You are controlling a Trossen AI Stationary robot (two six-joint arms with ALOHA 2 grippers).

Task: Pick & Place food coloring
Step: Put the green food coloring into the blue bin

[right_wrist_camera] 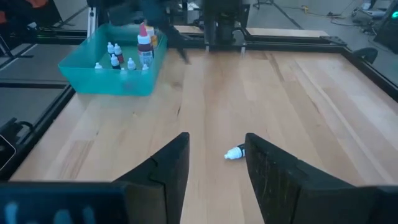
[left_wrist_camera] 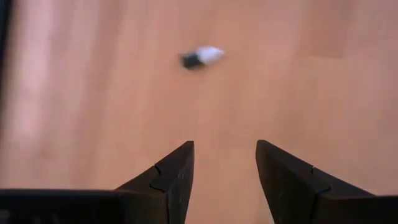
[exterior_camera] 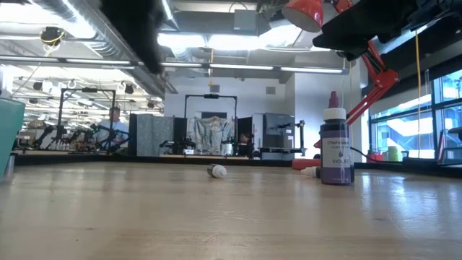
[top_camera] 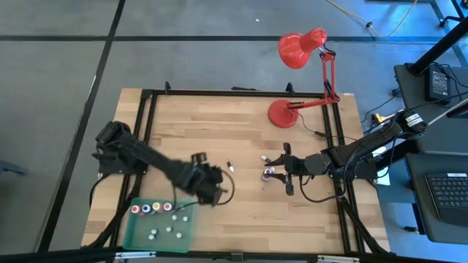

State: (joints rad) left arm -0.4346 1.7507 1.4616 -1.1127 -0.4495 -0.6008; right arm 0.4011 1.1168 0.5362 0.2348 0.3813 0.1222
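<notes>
A tiny food coloring bottle [top_camera: 230,166] with a white tip lies on its side on the wooden table between the two arms; it also shows in the low view [exterior_camera: 216,171] and in both wrist views [left_wrist_camera: 202,56] [right_wrist_camera: 235,153]. A purple bottle with a white cap [exterior_camera: 336,152] stands upright on its base under my right gripper [top_camera: 269,173]. My left gripper [left_wrist_camera: 224,162] hovers open above the table, short of the lying bottle, with nothing between its fingers. My right gripper [right_wrist_camera: 217,155] is open and holds nothing.
A green tray [top_camera: 139,234] at the near left holds several small bottles [right_wrist_camera: 127,53], coloured ones in a row and whitish ones. A red desk lamp [top_camera: 281,113] stands at the far right. A black frame [top_camera: 150,131] runs around the table.
</notes>
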